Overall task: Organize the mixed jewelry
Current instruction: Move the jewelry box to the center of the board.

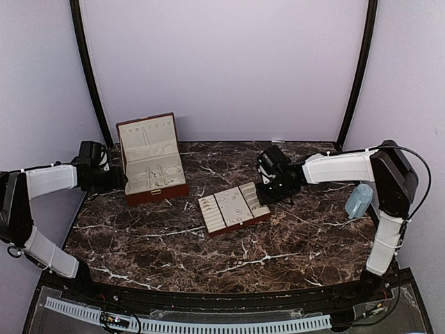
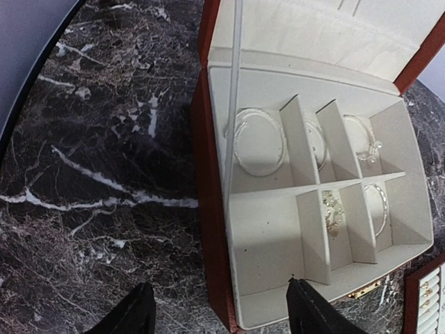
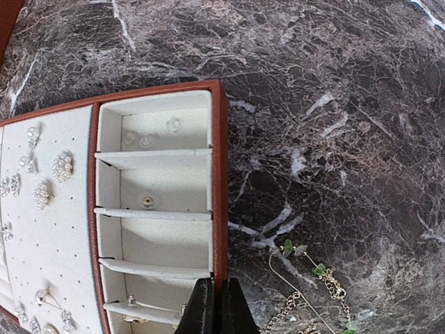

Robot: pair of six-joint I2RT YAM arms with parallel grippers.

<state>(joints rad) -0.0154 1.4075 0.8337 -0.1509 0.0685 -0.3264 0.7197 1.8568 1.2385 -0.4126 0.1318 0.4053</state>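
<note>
The mixed jewelry lies in three places. Thin gold chains with green beads [image 3: 314,277] lie loose on the marble. Studs and pearl clusters [image 3: 61,165] sit on the cream slotted tray [image 3: 220,174] [image 1: 238,225]. Bangles [image 2: 259,142] and a chain [image 2: 332,212] rest in the reddish-brown box [image 2: 212,243] [image 1: 156,193], whose lid stands open. My left gripper [image 2: 221,287] [image 1: 118,179] is open and straddles the box's left wall near its front corner. My right gripper [image 3: 217,285] [image 1: 268,191] is shut on the tray's red right rim, which shows between the fingers.
A pale blue bottle [image 1: 359,200] stands by the right arm at the table's right edge. The box sits at the back left and the tray near the middle. Dark marble surrounds both, and purple walls close in the sides and back.
</note>
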